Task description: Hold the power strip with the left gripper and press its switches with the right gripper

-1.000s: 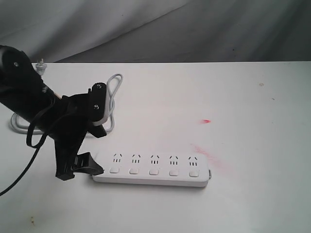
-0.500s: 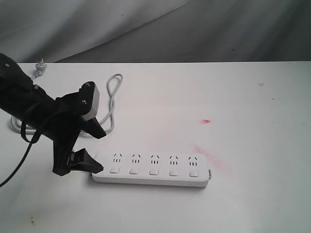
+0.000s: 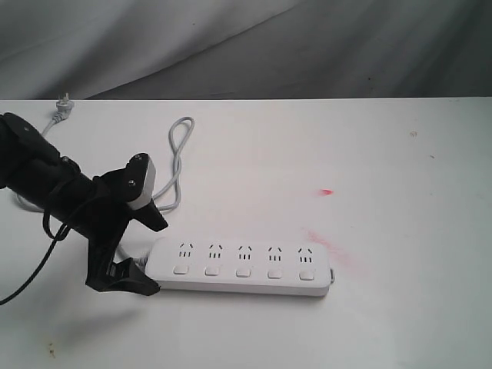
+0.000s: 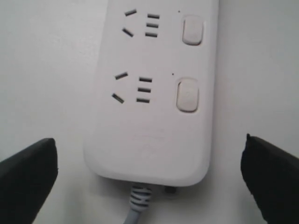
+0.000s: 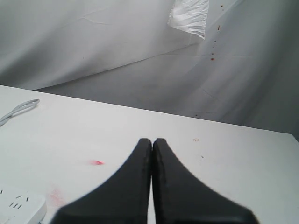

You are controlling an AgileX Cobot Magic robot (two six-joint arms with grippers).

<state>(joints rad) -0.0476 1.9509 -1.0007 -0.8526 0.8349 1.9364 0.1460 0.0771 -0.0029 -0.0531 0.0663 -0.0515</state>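
The white power strip [image 3: 242, 265] lies flat near the table's front, its row of square switches [image 3: 243, 270] along the near side. My left gripper [image 3: 157, 257] is open at the strip's left, cord end, with one black finger [image 3: 157, 219] behind that end and the other [image 3: 138, 284] in front, neither touching. In the left wrist view the strip [image 4: 154, 107], two switches [image 4: 188, 94] and the grey cord [image 4: 138, 205] lie between the wide-apart fingers [image 4: 28, 172] of the left gripper [image 4: 149, 186]. The right gripper [image 5: 152, 142] is shut and empty above the table, outside the exterior view.
The grey cord [image 3: 178, 154] loops behind the left arm and ends in a plug [image 3: 63, 104] at the table's back left. A red spot [image 3: 327, 192] and a pink smear [image 3: 330, 250] mark the tabletop [image 3: 400, 192]. A grey cloth hangs behind.
The left arm has dropped lower and swung in, so its open fingers now sit either side of the strip's cord end. The strip has not moved.
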